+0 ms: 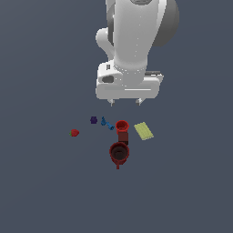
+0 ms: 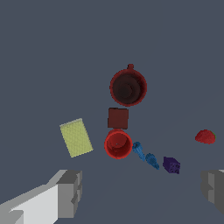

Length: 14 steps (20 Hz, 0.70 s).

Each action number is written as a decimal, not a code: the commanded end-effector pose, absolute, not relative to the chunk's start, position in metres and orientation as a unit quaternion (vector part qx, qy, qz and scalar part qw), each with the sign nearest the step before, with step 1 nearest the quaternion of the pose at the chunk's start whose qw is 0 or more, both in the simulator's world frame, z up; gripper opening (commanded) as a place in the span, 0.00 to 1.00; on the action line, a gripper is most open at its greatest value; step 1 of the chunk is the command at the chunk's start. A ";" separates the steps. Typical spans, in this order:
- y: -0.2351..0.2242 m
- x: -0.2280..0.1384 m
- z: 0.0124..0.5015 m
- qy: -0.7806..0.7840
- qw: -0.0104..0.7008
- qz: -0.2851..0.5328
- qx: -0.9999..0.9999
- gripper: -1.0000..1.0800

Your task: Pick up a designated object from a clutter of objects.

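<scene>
**Gripper hanging wide open above the clutter**

The gripper (image 1: 125, 101) is hovering over the objects with its fingers (image 2: 70, 192) spread wide apart, holding nothing and touching nothing. Taking the red cup (image 1: 122, 127) as landmark: the blue peg (image 2: 138, 150) is lying just beside it, apart from its rim, with a stubbier blue bit (image 2: 152, 160) next along and the purple lump (image 1: 93, 120) beyond. The dark-red mug (image 1: 119, 152) is sitting near the cup, a dark-red block (image 2: 118, 118) between them. The yellow-green slab (image 1: 144, 130) is lying on the cup's other side; the strawberry (image 1: 74, 133) is sitting well apart.
</scene>
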<state>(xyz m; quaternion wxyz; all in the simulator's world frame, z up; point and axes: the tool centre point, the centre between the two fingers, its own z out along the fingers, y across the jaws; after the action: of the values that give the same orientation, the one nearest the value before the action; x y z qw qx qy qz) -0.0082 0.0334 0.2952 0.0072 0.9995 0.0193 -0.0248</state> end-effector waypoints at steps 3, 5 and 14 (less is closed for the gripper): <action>0.031 -0.009 0.292 0.016 0.007 -0.025 1.000 0.96; 0.028 -0.009 0.287 0.013 0.006 -0.024 1.000 0.96; 0.007 -0.019 0.247 -0.018 0.002 -0.020 1.000 0.96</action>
<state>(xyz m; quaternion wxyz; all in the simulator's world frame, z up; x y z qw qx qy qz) -0.0161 0.0121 0.2553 0.0028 0.9997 -0.0114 -0.0207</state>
